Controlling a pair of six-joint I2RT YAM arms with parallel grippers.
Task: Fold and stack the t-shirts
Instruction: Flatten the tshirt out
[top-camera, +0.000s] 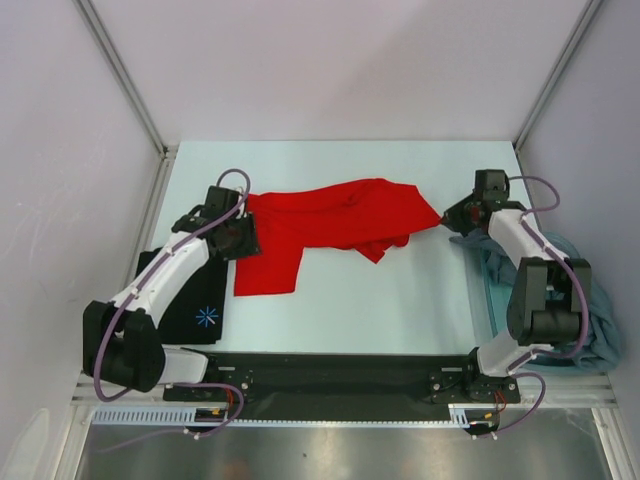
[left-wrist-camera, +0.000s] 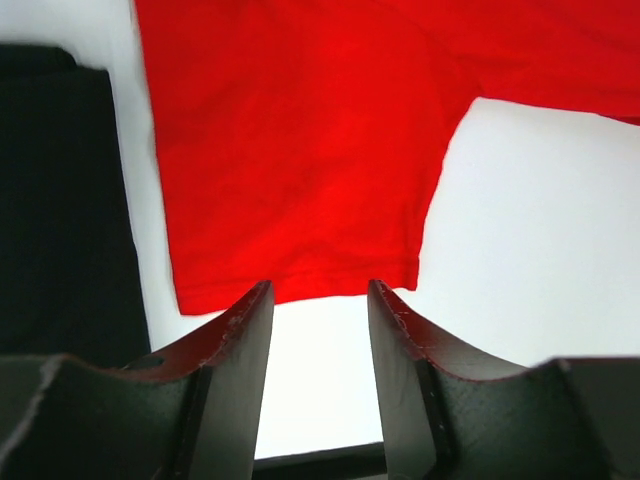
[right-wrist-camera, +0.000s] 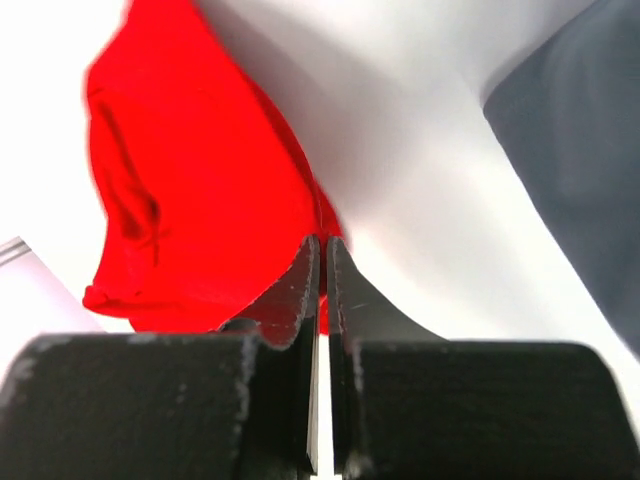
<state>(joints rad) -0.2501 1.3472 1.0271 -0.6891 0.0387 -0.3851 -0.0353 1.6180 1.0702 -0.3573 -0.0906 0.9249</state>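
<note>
Folding barely begun: the red shirt (top-camera: 330, 225) lies rumpled mid-surface (top-camera: 400, 300), one corner apparently pinched in the closed right tool (right-wrist-camera: 320, 242), the left tool (left-wrist-camera: 318, 292) half-open and empty at its hem; a squared-off black shirt (top-camera: 195, 300) lies to its left, a grey heap (top-camera: 590, 320) to its right.

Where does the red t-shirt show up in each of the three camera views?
Top external: the red t-shirt lies mid-table, between the left gripper and the right gripper.
Left wrist: the red t-shirt fills the upper middle, its hem just beyond the open fingertips.
Right wrist: the red t-shirt sits left of centre, its edge pinched by the shut gripper.
Shared landmark: the white table under the shirt in all three.
</note>
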